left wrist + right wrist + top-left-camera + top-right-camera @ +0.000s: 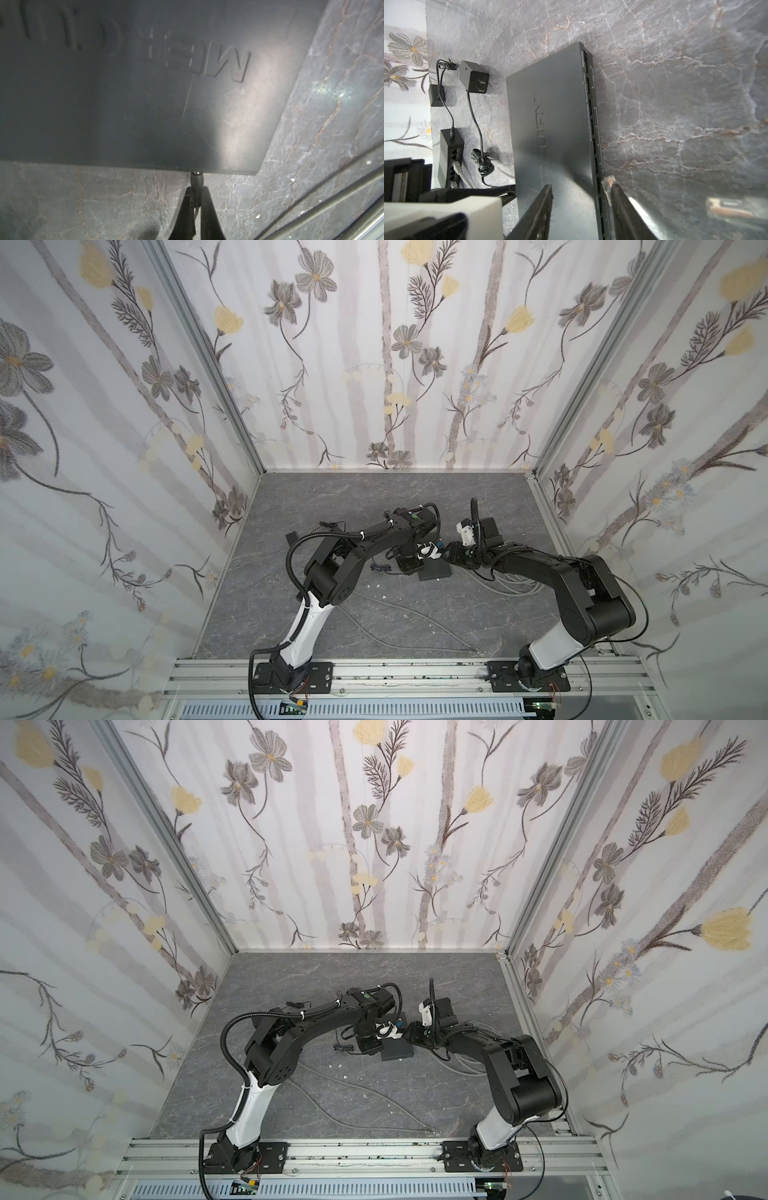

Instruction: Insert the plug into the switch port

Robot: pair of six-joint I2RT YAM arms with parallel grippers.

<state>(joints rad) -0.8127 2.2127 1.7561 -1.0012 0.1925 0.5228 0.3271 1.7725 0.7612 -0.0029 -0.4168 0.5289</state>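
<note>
The black switch (pixel 435 571) (pixel 399 1052) lies flat on the grey marble floor between my two arms. In the left wrist view its embossed top (pixel 145 104) fills the upper left of the frame. My left gripper (pixel 197 188) is shut on a small black round plug (pixel 196 179), whose metal tip meets the switch's near edge. In the right wrist view my right gripper (pixel 581 186) stands open over the switch (pixel 550 124). One of its fingers is above the top face and the other is beside the row of ports. A clear network plug (pixel 608 181) sits against that finger at the port face.
A black power adapter (pixel 474 80) with a bundled cord, a smaller black switch (pixel 449 158) with a grey cable in it, and a small black block (pixel 437 95) lie by the wall. Grey cables (pixel 511 585) trail across the floor. Another clear plug (pixel 726 209) lies loose.
</note>
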